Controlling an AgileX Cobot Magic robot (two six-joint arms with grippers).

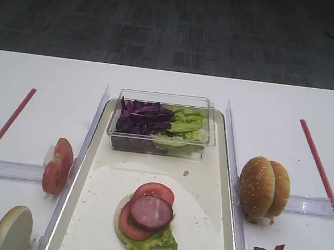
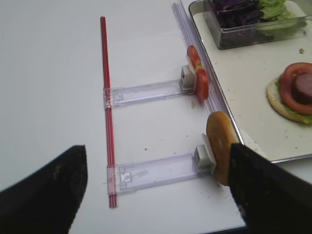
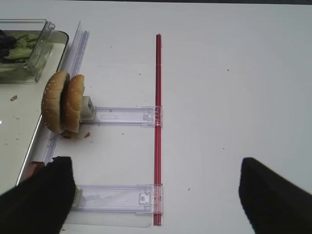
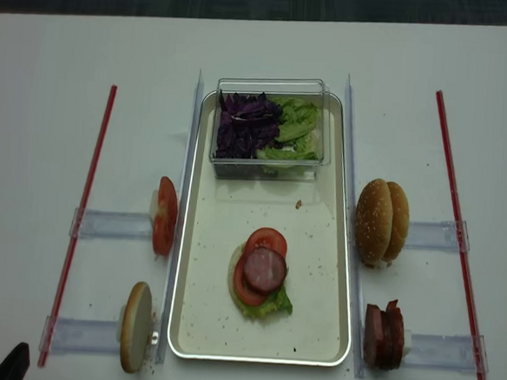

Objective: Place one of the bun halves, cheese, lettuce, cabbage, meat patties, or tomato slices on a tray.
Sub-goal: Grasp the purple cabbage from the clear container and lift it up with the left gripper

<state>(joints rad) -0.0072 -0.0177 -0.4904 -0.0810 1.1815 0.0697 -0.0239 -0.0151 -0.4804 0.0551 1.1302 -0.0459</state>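
Between placements: tray (image 4: 188, 325) already holds a stack (image 4: 260, 277), bun base, lettuce, tomato slices, one meat patty on top, nothing in transit. Left gripper (image 2: 156, 185) spread wide and empty, low over the bench beside the upright bun half (image 2: 220, 146) on its clear holder; right gripper (image 3: 156, 195) also spread, empty, hanging near the sesame bun halves (image 3: 62, 102). Next likely pick: purple cabbage (image 4: 245, 124), curly dark shreds in the clear box (image 4: 274, 83) at the tray's far end, beside ruffled green lettuce (image 4: 297, 123). That needs a reach in from above and a light pinch; loose shreds may drop.
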